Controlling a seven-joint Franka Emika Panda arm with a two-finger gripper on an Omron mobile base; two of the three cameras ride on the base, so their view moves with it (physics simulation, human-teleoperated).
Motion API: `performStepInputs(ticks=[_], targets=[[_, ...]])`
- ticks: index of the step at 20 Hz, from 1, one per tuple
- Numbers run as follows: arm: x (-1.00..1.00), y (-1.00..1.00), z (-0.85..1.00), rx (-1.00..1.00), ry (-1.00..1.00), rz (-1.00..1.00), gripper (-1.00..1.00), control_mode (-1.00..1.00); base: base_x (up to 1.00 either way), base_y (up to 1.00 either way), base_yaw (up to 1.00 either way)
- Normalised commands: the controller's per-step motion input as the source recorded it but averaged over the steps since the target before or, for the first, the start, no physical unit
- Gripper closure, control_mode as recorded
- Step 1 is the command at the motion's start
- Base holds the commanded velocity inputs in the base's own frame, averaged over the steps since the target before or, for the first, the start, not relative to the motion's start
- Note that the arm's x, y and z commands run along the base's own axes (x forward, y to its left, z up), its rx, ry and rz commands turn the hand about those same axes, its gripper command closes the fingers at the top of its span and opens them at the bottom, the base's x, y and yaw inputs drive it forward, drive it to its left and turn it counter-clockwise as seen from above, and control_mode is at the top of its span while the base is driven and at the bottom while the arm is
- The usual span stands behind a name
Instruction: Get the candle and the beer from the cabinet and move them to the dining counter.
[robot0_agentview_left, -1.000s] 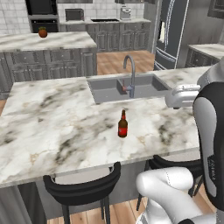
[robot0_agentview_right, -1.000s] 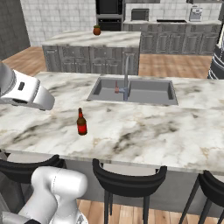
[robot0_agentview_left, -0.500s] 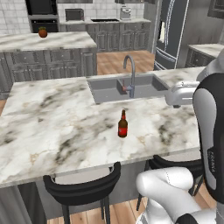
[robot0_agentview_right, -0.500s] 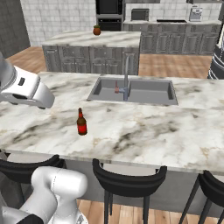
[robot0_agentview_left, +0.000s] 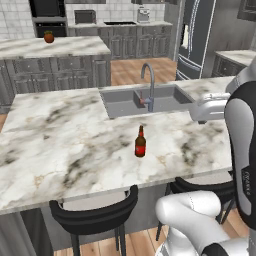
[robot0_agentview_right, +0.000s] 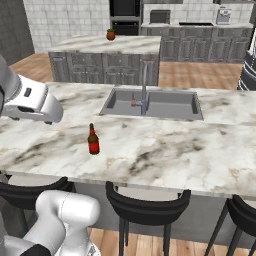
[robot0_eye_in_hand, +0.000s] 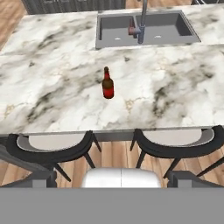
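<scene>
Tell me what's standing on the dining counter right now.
The beer bottle stands upright on the marble counter, in front of the sink and tap. No candle shows on it.

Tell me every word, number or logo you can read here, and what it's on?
None can be read.
Beer red label: too blurred to read.
Small dark mark on the robot's white arm: too small to read.
Mark on the arm's dark joint: too small to read.

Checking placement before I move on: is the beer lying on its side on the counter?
No, the beer stands upright on the marble counter, neck up, in front of the sink.
</scene>
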Motion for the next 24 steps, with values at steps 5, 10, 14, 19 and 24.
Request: performStepInputs(ticks=[5,10,14,19,24], targets=[[0.0,0.0,0.0,0.0,0.01,0.03,-1.0,1.0,0.0,0.0,0.0],[0.0,0.0,0.0,0.0,0.0,0.0,-1.0,1.0,-0.5,0.0,0.0],[0.0,0.0,0.0,0.0,0.0,0.0,-1.0,1.0,-0.99,0.38,-0.04],[0.0,0.0,0.0,0.0,0.0,0.0,-1.0,1.0,-0.95,0.94,-0.01],[0.0,0.0,0.0,0.0,0.0,0.0,-1.0,1.0,-0.29,1.0,0.0]])
